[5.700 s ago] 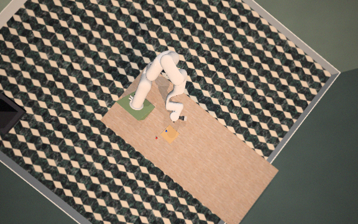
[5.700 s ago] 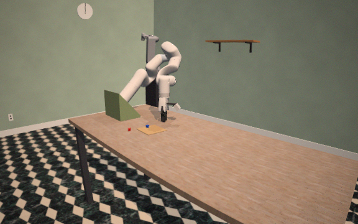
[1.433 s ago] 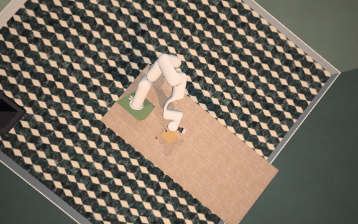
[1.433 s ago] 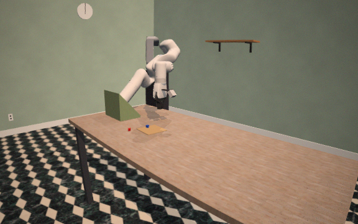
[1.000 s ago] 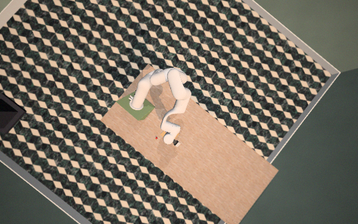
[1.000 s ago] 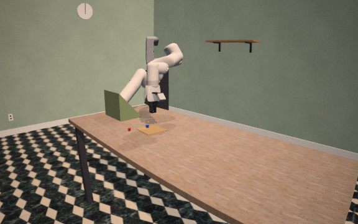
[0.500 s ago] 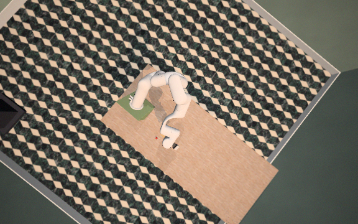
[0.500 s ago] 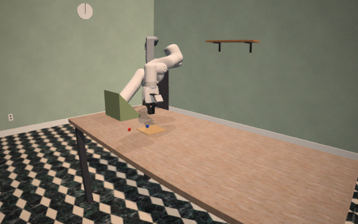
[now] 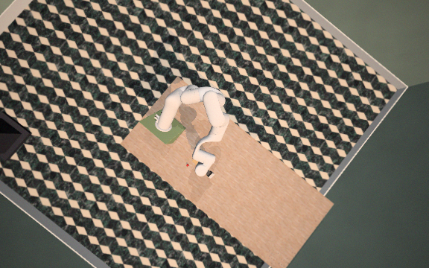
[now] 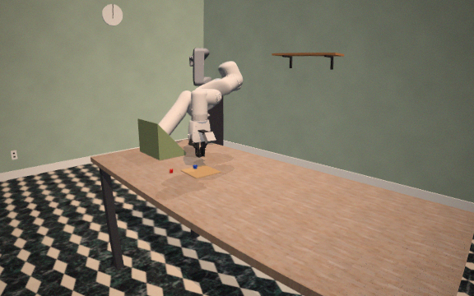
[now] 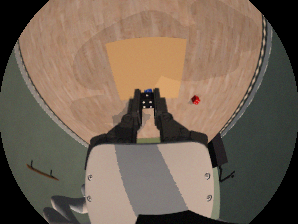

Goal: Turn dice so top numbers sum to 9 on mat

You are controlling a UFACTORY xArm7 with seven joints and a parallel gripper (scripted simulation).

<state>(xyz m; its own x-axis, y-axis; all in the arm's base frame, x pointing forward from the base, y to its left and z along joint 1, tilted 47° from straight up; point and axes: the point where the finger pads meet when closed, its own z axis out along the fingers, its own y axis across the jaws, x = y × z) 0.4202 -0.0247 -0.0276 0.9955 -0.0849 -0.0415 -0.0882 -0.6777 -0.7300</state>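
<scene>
fingers of the hand are pinching a black die with white dots, one finger on either side of it, and the hand points down at the desk. in the exterior view the fingertips hang above the desk, behind the orange mat, and the black die is too small and dark to make out there. the mat lies flat on the desk. on it, close to one edge, sits the blue die; in the wrist view only a bit of blue shows, just past the black die. the red die is off the mat, on the bare wood to one side of it, so it still needs a place there. none of the top numbers can be read with any certainty. from above, the white arm covers the fingers and most of the mat. a green wedge-shaped block stands on the desk near its far end, well apart from the red die.
</scene>
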